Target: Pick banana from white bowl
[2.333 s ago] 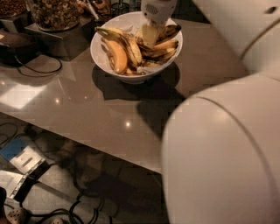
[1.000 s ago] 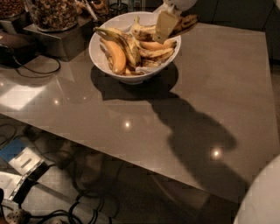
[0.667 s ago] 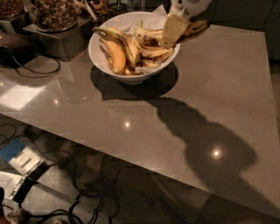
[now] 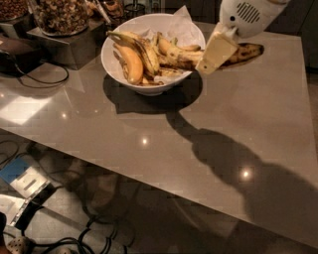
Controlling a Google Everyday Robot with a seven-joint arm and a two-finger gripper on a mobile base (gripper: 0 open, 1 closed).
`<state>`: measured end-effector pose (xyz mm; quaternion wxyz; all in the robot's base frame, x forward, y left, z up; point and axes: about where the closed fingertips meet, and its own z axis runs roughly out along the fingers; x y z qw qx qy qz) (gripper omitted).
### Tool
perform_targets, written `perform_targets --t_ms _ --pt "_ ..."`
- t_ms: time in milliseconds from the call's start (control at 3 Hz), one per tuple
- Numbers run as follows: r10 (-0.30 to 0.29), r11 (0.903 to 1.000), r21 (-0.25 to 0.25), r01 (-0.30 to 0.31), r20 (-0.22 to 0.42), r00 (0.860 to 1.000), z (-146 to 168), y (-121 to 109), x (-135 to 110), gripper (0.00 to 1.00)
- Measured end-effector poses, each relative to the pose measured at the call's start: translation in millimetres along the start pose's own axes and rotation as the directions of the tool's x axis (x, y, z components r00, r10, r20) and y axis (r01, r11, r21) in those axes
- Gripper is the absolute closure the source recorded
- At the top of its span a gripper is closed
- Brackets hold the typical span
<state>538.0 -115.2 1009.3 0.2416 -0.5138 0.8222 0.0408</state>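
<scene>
The white bowl (image 4: 149,87) with paper lining stands at the back of the table and holds several bananas, among them a plump orange-yellow one (image 4: 130,62). My gripper (image 4: 217,52) hangs at the bowl's right rim, a little above it. It is shut on the banana (image 4: 246,51), a slim, dark-blotched one. The banana lies roughly level, its dark tip pointing right over the table. Its left part runs behind the cream finger (image 4: 213,54) toward the bowl.
The grey table (image 4: 149,149) runs forward to a front edge, with floor, cables and a power strip (image 4: 27,186) below it. Glass jars of snacks (image 4: 59,15) on a dark stand (image 4: 64,47) and a black cable (image 4: 35,79) sit left of the bowl.
My gripper was down among the bananas in the bowl. It has risen and moved right with the blotched banana in it, and the arm has left the foreground.
</scene>
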Motion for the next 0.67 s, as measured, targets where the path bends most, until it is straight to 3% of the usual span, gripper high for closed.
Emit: perform_targets --t_ms 333,667 --pt "0.035 0.999 -0.027 -0.036 -0.006 0.999 -14.3 31.7 16.4 1.0" --pt "0.036 0.999 -0.026 -0.036 -0.006 0.999 -15.2 33.5 17.5 1.0"
